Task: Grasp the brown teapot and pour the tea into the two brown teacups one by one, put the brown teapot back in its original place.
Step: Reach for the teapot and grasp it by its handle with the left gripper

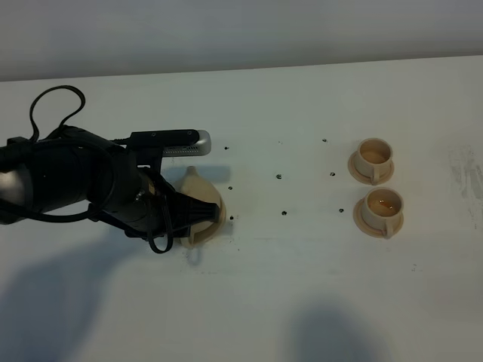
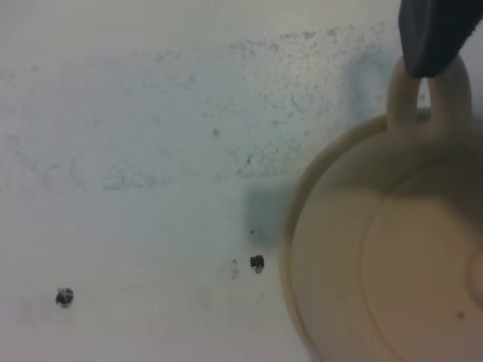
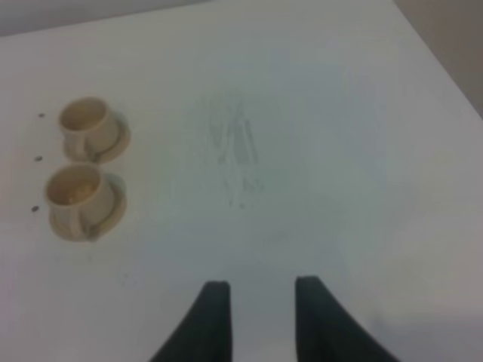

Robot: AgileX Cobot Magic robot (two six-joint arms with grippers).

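Note:
The brown teapot (image 1: 198,197) is at the left of the table, mostly hidden under my left arm, spout toward the far side. My left gripper (image 1: 198,213) is shut on its loop handle (image 2: 421,94); a black finger (image 2: 434,34) presses on the top of the loop. The lid (image 2: 407,264) fills the right part of the left wrist view. I cannot tell the wide saucer apart from the pot. The two brown teacups stand on small saucers at the right: the far teacup (image 1: 375,154) (image 3: 84,121) and the near teacup (image 1: 383,204) (image 3: 74,192), which holds reddish tea. My right gripper (image 3: 262,283) is open and holds nothing.
Small dark specks (image 1: 278,176) dot the white table (image 1: 302,286) between the pot and the cups. A scuffed patch (image 3: 238,151) lies right of the cups. The table's right edge (image 3: 445,68) shows in the right wrist view.

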